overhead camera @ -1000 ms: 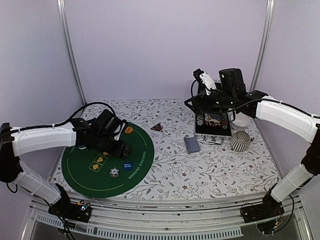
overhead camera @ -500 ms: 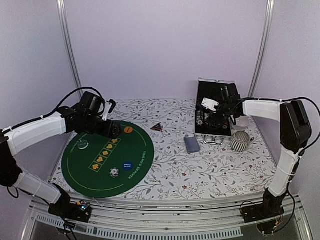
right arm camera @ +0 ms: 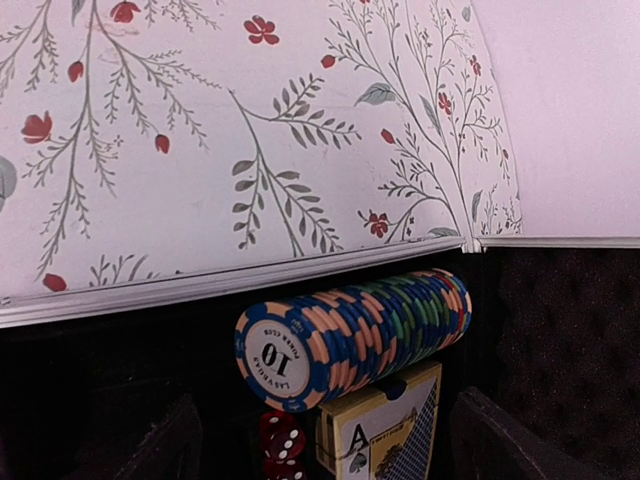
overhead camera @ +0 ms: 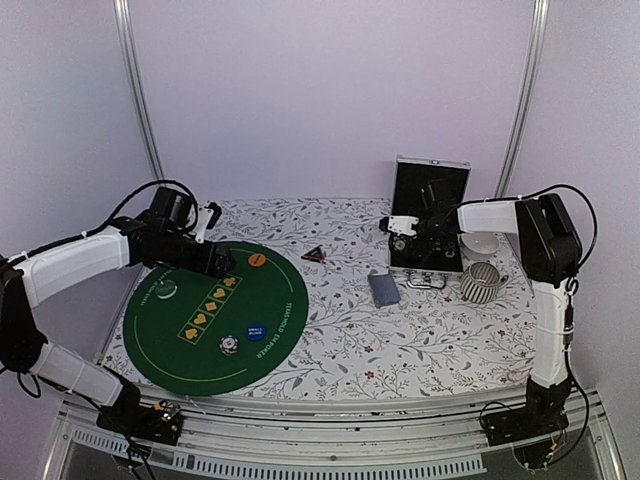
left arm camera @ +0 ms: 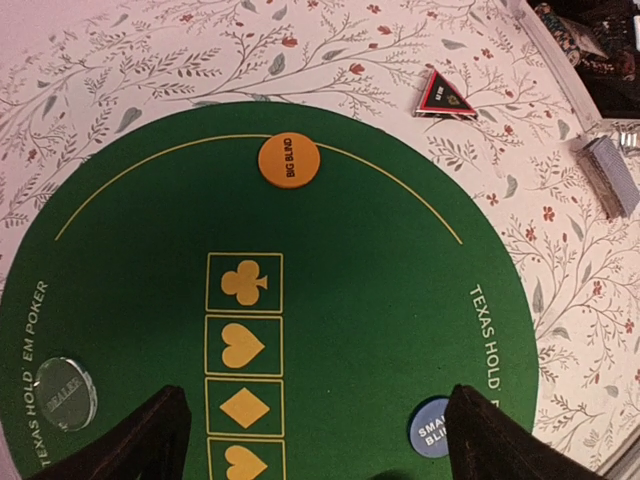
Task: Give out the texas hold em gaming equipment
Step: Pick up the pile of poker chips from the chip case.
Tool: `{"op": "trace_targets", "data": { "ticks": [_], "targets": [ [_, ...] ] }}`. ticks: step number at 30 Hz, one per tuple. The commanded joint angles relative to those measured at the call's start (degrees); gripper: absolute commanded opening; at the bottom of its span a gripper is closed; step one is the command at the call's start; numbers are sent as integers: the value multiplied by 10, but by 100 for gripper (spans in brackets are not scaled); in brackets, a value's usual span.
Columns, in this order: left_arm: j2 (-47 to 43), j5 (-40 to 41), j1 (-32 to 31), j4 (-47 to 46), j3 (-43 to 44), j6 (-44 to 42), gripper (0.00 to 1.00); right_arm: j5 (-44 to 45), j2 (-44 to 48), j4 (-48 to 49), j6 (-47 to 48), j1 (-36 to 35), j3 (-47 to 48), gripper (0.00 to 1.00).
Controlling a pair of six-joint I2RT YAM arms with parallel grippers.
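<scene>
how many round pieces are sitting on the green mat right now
4: the orange big blind disc at the far edge, the clear dealer button on the left, the blue small blind disc and a striped poker chip near the front. The left arm may hide more.

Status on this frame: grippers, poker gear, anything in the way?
Left gripper open, empty, over green mat. Right gripper open at case, facing chip row. Orange disc, blue disc on mat; card deck, triangular marker off it. Nothing visibly blocking.
</scene>
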State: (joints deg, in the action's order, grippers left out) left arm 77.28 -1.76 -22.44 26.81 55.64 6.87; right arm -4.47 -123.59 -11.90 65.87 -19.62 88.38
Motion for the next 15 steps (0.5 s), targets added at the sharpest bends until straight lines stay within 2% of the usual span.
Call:
{"op": "trace_targets", "data": {
  "ticks": [1, 4, 15],
  "targets": [
    [-2, -23, 9, -14, -7, -10, 91, 11, -31, 2, 22, -2, 28, 85],
    [-2, -31, 12, -15, -7, -9, 91, 11, -41, 3, 24, -2, 37, 83],
    [-9, -54, 27, -19, -9, -10, 91, 5, -51, 7, 13, -9, 33, 64]
  ]
}}
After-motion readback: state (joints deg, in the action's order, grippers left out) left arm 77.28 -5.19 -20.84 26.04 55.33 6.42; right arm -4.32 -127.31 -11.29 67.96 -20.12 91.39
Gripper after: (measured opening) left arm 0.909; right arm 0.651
